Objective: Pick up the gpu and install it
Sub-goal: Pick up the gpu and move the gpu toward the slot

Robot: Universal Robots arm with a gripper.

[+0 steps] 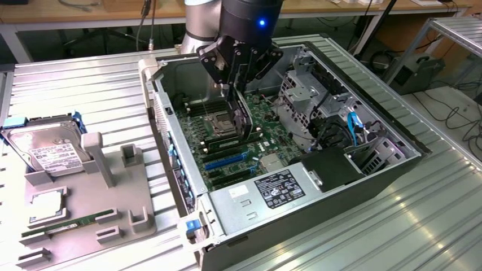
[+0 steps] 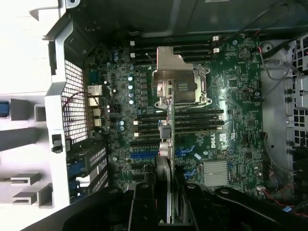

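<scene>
Inside the open computer case (image 1: 226, 199), above the motherboard (image 1: 272, 127): gripper (image 1: 239, 83) pointing down, fingers (image 1: 226, 70) set narrow and clamped against both faces of the gpu (image 1: 242, 116). Held on edge and upright, upper rim pinched in the grip, dark body hanging below toward the board. Lower edge down by the memory slots just beside the CPU socket (image 1: 222, 121) — touching the board or just clear of it, cannot tell. From the wrist view, edge-on: a thin pale strip running out from between two black fingers (image 2: 143, 202), crossing over the blue expansion slots (image 2: 144, 155) and reaching to the side of the CPU socket. No visible gap between finger and card on either side. Outside the case, at the exterior view's left, well apart from the gripper: a grey fixture tray (image 1: 90, 192) on the ribbed metal table (image 1: 75, 84), a hard drive (image 1: 47, 148) with a white label propped at its far end, a green memory stick (image 1: 68, 223) lying in a near groove.
</scene>
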